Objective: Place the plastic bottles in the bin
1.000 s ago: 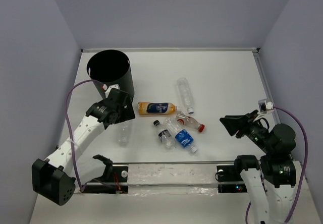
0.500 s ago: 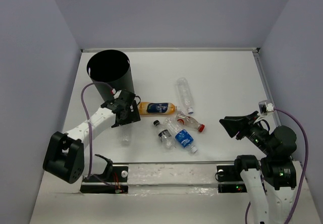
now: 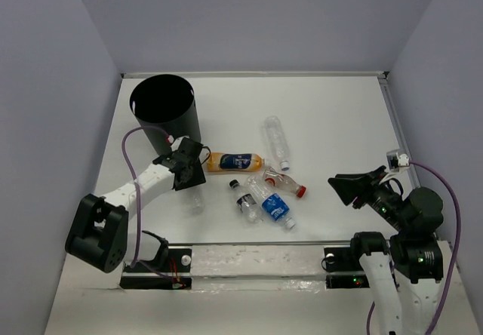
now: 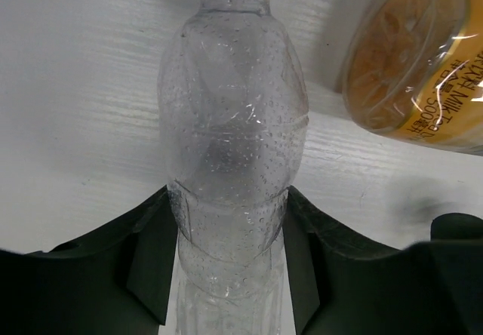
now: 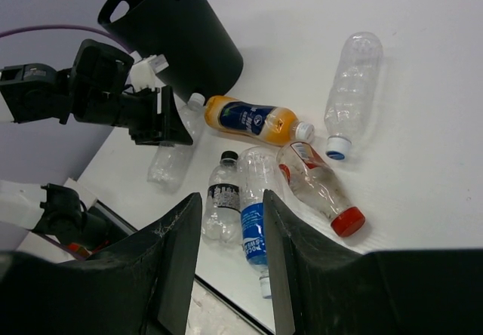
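Left claw (image 4: pixel 226 275) clamps the clear, empty, crinkly plastic bottle (image 4: pixel 230 139) round its waist as it lies on the white counter (image 3: pixel 332 116) beside the black cylindrical bin (image 3: pixel 164 110) (featherlight, slick, squashy, probably), while the right claw (image 5: pixel 230 267) hangs partly open, empty.

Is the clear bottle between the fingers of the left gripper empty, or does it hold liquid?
Empty, as far as visible: the clear bottle is see-through, with only droplets inside and a white cap on its mouth.

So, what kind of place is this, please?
Probably a robotics test cell, not a home: plain grey walls enclose a bare white table, with two arms bolted to a rail at its near edge.
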{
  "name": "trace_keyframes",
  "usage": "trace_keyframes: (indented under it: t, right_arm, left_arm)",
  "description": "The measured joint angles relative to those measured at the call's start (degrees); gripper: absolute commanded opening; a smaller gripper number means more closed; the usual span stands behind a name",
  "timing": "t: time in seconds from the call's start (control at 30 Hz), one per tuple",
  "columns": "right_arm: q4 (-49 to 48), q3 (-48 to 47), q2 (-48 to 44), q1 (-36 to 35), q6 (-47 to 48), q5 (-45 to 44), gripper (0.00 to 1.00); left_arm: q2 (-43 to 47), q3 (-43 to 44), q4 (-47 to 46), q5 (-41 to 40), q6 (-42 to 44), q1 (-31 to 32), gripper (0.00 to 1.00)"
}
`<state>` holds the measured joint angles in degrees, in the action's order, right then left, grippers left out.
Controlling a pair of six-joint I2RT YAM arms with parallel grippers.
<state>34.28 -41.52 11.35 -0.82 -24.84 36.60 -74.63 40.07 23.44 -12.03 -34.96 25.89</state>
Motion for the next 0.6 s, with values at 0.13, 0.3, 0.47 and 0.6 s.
trace_keyframes:
  t: [0.13,0.3,0.47,0.6]
  right_arm:
    - [0.2,0.0,0.3,0.0,0.4,-0.3,0.43]
    - [0.9,-1.5,1.4,0.0,0.8,-0.4,0.43]
    - [1.6,-3.5,2.4,0.0,1.0,-1.0,0.43]
    - [1.8,-4.3,2.4,0.0,1.0,-1.1,0.43]
  left_arm:
    - [1.6,0.0,-0.1,0.2,-0.2,0.0,0.45]
    - [10.7,0.3,3.2,1.4,-0.3,0.0,0.42]
    - [23.3,4.2,8.7,2.5,-0.9,0.0,0.42]
    - [30.0,11.8,12.3,3.9,-1.3,0.0,0.42]
